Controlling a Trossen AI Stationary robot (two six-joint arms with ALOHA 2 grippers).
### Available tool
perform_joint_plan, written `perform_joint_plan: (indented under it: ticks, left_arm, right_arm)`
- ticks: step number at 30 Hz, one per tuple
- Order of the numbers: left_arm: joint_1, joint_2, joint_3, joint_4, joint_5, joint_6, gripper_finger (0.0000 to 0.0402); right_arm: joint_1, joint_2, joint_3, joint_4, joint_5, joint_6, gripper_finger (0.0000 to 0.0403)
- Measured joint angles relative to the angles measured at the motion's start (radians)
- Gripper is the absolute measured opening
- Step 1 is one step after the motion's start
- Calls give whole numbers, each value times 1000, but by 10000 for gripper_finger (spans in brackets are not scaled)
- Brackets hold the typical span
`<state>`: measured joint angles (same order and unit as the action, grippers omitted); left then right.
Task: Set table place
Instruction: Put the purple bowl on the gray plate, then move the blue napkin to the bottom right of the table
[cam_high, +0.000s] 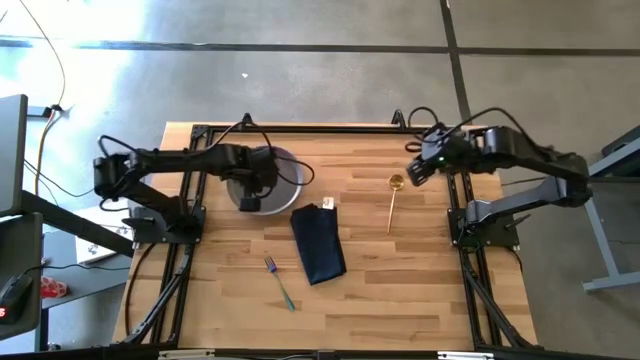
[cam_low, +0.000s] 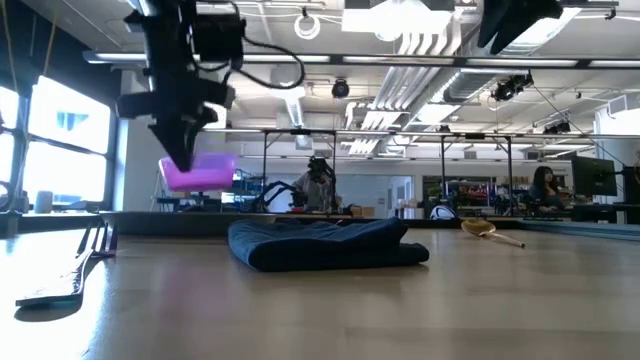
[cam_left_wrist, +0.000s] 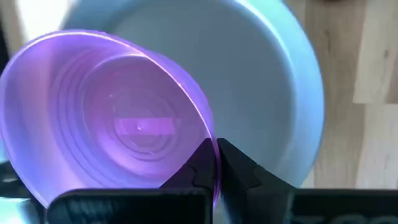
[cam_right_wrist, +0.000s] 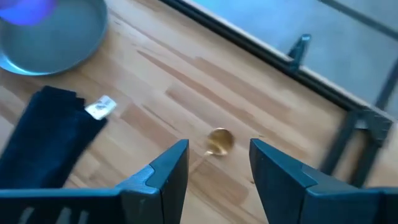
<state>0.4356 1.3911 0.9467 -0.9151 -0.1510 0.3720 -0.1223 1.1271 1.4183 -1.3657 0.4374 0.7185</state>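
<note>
Above the grey plate (cam_high: 285, 166), the left gripper (cam_left_wrist: 214, 163) holds the purple bowl (cam_low: 197, 173) pinched by its rim; the right gripper (cam_right_wrist: 217, 165) hangs open over the spoon (cam_high: 394, 200); napkin (cam_high: 318, 243) and fork (cam_high: 279, 283) seem unplaced

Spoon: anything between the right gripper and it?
Nothing visible. The right gripper is open and hangs above the spoon, whose bowl shows between its fingers in the right wrist view. The napkin lies off to one side on the table.
</note>
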Motion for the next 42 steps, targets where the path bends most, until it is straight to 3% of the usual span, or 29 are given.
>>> perform_joint_plan:
  ticks: [10,27,33,42]
  left_arm:
    - [42,10,-121,184,65,6,0]
    - [42,131,-121,168,53,16,5]
    - [42,132,-121,168,74,-2,42]
    - [42,133,-41,72,120,-3,141]
  right_arm:
    - [0,0,-222,328,-90,3,161]
    - [-1,0,-257,398,-98,8,161]
    - [-1,0,-257,398,-113,-2,161]
    - [-1,0,-257,398,-115,-12,161]
